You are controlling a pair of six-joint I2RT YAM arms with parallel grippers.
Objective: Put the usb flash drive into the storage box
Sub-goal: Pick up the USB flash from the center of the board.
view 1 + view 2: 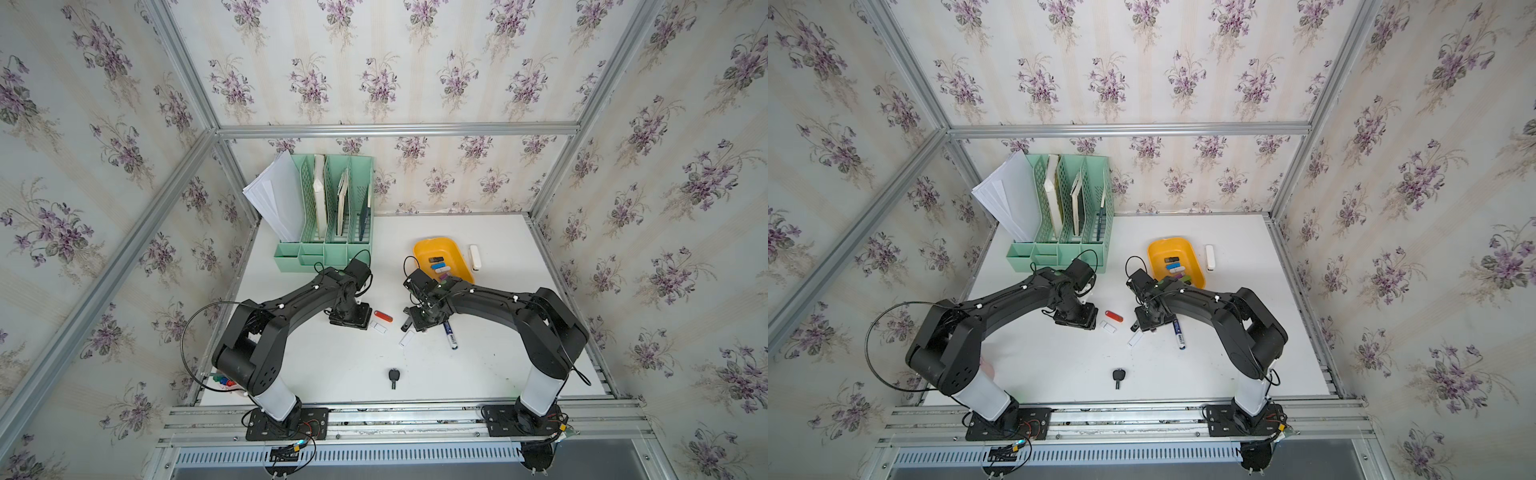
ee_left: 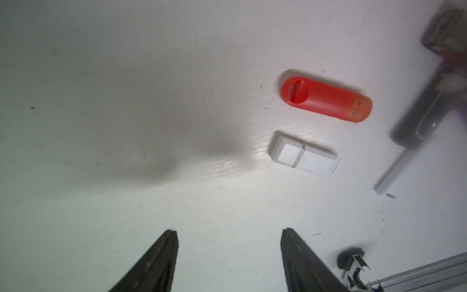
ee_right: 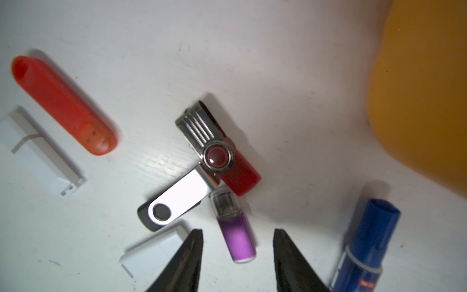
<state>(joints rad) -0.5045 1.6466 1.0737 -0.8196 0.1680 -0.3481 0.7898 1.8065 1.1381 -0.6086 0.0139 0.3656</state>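
Observation:
A purple usb flash drive [image 3: 237, 240] lies on the white table between the fingers of my right gripper [image 3: 237, 230]. The jaws are open, with a gap on each side of it. Touching it are a red swivel drive [image 3: 219, 151] and a black-and-silver one [image 3: 174, 202]; a white drive [image 3: 151, 255] lies beside one finger. The yellow storage box [image 1: 440, 247] stands just behind my right gripper [image 1: 419, 326] and holds several drives. My left gripper [image 2: 228, 230] is open over bare table, near an orange-red drive [image 2: 326, 99] and a white one [image 2: 303, 159].
A mint-green file organizer [image 1: 328, 232] with papers stands at the back left. A blue marker [image 1: 451, 334] lies right of my right gripper. A black key [image 1: 392, 377] lies near the front, and a white stick-shaped thing [image 1: 474, 257] lies right of the box.

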